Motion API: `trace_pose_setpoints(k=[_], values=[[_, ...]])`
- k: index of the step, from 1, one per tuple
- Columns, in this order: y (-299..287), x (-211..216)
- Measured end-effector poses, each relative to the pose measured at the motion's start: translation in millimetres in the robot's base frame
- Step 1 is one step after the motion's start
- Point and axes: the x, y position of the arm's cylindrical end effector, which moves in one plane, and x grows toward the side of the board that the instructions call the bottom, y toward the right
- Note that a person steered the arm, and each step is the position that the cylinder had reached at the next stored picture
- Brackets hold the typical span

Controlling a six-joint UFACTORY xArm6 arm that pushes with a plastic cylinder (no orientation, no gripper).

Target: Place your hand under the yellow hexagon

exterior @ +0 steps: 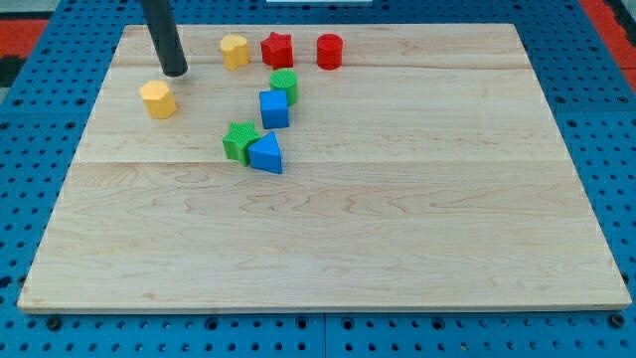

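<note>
The yellow hexagon (158, 99) sits on the wooden board (397, 229) near the view's upper left. My tip (176, 73) rests on the board just above and slightly right of it, a short gap apart. A second yellow block (235, 50), heart-like in shape, lies further right near the view's top edge.
A red star (277, 49) and a red cylinder (329, 51) stand along the view's top. A green cylinder (284, 85) touches a blue cube (274, 108). Below them a green star (239, 140) touches a blue triangle (266, 154).
</note>
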Motion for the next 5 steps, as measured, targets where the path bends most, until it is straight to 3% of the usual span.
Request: trace_pose_setpoints(k=[1, 2, 3, 4, 5], values=[[-3, 9], [-12, 56], [-5, 62], [-83, 64], [-109, 70]])
